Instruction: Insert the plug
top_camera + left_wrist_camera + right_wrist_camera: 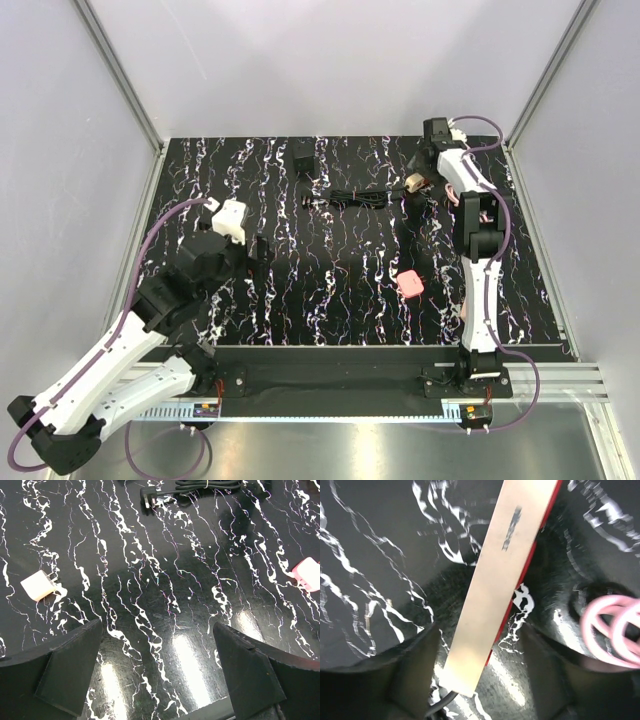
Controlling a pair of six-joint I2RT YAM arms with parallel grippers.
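The plug (pixel 303 155), a small black boxy adapter, sits at the back middle of the table. The power strip's thin black cord lies bundled (pixel 355 198) in front of the plug; the bundle (pixel 200 485) and a black pronged end (pixel 150 502) also show at the top of the left wrist view. My left gripper (pixel 258 250) (pixel 160 675) is open and empty over bare table, well short of the plug. My right gripper (pixel 423 174) (pixel 480 680) is open at the back right. Its fingers (pixel 415 670) straddle the end of the cream power strip (pixel 505 565) (pixel 412 183) without clamping it.
A white adapter (pixel 232 218) (pixel 39 586) lies left of my left gripper. A pink square block (pixel 410 283) (pixel 307 574) lies right of centre. A coiled pink cable (pixel 615 625) lies beside the strip. Grey walls enclose the table (pixel 330 300).
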